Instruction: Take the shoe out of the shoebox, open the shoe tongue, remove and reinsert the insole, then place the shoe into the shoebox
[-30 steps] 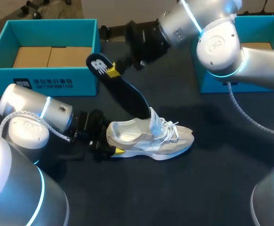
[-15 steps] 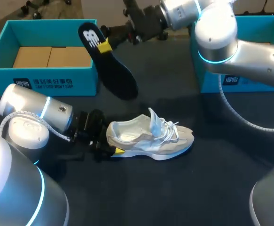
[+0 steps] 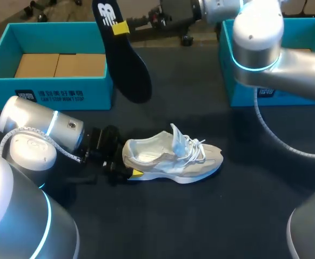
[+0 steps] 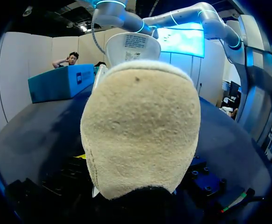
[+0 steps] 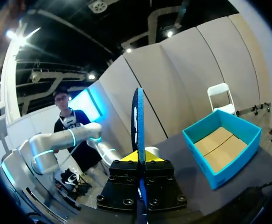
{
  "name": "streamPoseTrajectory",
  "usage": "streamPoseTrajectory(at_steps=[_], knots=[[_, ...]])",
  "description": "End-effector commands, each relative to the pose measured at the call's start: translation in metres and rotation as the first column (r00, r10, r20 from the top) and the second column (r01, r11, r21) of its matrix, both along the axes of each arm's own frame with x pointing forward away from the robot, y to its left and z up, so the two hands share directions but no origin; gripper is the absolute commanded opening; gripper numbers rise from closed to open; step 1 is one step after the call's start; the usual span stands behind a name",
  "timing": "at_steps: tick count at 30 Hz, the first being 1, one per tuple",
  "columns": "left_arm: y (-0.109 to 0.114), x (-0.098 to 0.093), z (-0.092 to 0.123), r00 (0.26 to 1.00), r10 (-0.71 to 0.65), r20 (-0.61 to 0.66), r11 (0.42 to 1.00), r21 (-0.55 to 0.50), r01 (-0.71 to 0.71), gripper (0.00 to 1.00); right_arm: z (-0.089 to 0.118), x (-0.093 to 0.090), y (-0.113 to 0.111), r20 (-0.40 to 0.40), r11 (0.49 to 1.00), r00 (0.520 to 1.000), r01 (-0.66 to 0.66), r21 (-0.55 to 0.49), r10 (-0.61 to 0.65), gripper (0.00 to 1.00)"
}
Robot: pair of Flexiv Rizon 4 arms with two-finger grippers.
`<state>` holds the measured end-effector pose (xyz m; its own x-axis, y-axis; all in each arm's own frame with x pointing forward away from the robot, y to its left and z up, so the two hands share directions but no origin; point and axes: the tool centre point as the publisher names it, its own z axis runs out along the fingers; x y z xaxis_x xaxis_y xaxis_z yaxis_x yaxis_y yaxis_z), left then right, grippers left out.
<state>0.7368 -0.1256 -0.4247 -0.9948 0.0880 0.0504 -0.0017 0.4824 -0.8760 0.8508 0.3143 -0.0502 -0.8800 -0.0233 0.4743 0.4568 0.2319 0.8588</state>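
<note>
Since the shoe rests on its sole on the table, outside both boxes, with its tongue raised and its inside bare, I judge the first half done: taken out, opened, insole pulled. The left gripper appears clamped on its heel. The shoe's long axis runs across the table, toe toward my right. Farther off, the right gripper is closed on the dark insole, held in the air by the left shoebox, heel end up, toe end hanging down toward the table. Reinserting and boxing remain.
</note>
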Motion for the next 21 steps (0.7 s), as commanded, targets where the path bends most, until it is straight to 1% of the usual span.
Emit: streamPoseTrajectory(at_steps=[1,2,3,4,21], knots=[[-0.0002,-0.0015,-0.0012,1.0,0.001,0.002,1.0,0.004,-0.001,0.0,0.0043,-0.0146,-0.0072,-0.017,0.999,0.999,0.044,0.012,-0.044,0.0],[-0.0002,-0.0015,-0.0012,1.0,0.001,0.002,1.0,0.004,-0.001,0.0,0.0065,-0.0179,-0.0076,-0.031,0.998,0.998,0.053,0.025,-0.052,0.0],[-0.0002,-0.0015,-0.0012,1.0,0.001,0.002,1.0,0.004,-0.001,0.0,0.0082,-0.0193,-0.0086,-0.015,0.998,0.998,0.061,0.034,-0.061,0.0],[-0.0002,-0.0015,-0.0012,1.0,0.001,0.002,1.0,0.004,-0.001,0.0,0.0111,-0.0191,-0.0108,0.028,0.997,0.997,0.064,0.046,-0.065,0.0],[-0.0002,-0.0015,-0.0012,1.0,0.001,0.002,1.0,0.004,-0.001,0.0,0.0111,-0.0191,-0.0108,0.028,0.997,0.997,0.064,0.046,-0.065,0.0]])
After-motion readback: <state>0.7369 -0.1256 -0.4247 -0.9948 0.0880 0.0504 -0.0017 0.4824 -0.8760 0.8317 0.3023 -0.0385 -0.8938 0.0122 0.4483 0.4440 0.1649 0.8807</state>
